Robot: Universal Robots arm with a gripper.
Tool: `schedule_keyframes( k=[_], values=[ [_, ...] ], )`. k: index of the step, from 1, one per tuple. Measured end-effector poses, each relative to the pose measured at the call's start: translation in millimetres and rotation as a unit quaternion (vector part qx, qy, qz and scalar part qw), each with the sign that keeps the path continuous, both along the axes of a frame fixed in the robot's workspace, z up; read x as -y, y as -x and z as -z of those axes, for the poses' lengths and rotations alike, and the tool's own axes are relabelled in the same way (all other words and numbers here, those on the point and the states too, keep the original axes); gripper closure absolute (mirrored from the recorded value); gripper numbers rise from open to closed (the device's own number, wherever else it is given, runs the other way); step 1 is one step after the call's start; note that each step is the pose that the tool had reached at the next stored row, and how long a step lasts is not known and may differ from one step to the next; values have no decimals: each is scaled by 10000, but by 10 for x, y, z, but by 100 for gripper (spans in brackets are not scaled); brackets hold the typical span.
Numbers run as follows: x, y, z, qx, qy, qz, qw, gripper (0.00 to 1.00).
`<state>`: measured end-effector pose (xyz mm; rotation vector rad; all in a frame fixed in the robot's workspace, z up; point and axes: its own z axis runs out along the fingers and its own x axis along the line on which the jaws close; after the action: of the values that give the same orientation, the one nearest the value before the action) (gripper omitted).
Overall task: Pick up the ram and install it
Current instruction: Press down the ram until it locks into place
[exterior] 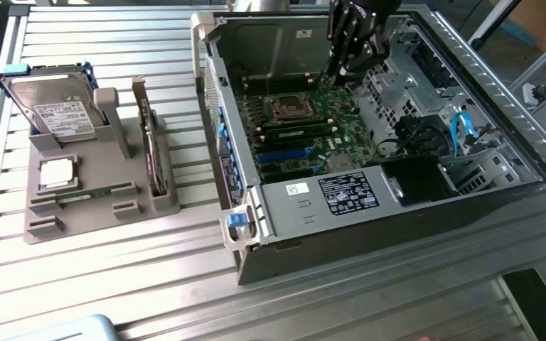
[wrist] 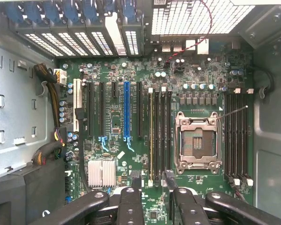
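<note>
The gripper [wrist: 153, 178] hangs open and empty over the motherboard [wrist: 113, 123], at one o'clock from the slotted ram [exterior: 297, 132] in the exterior view.

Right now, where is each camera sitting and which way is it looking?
Exterior view: sits up high off the arm, looking down at the table, the hard drive and the open computer case; the arm's black end reaches into the case.
Wrist view: rides on the wrist, looking straight down into the case at the motherboard; the open black jaws poke in.
Both share: the motherboard and its processor socket.
</note>
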<state>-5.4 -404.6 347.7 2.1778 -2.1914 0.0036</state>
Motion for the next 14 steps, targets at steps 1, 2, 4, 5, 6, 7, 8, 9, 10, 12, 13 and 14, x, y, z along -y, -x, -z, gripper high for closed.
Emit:
schedule_keyframes(
  k=[1, 2, 4, 5, 6, 7, 8, 9, 10, 12, 13, 14],
  values=[
    [0, 0, 0, 0, 0, 0, 10000, 68],
    [0, 0, 0, 0, 0, 0, 10000, 68],
    [0, 0, 0, 0, 0, 0, 10000, 70],
    [0, 0, 0, 0, 0, 0, 10000, 70],
    [0, 0, 0, 0, 0, 0, 10000, 76],
    [0, 0, 0, 0, 0, 0, 10000, 83],
    [0, 0, 0, 0, 0, 0, 10000, 89],
    [0, 0, 0, 0, 0, 0, 10000, 89],
    [0, 0, 0, 0, 0, 0, 10000, 89],
    [0, 0, 0, 0, 0, 0, 10000, 89],
    [0, 0, 0, 0, 0, 0, 10000, 89],
    [0, -6, 0, 0, 0, 0, 10000, 89]
  ],
)
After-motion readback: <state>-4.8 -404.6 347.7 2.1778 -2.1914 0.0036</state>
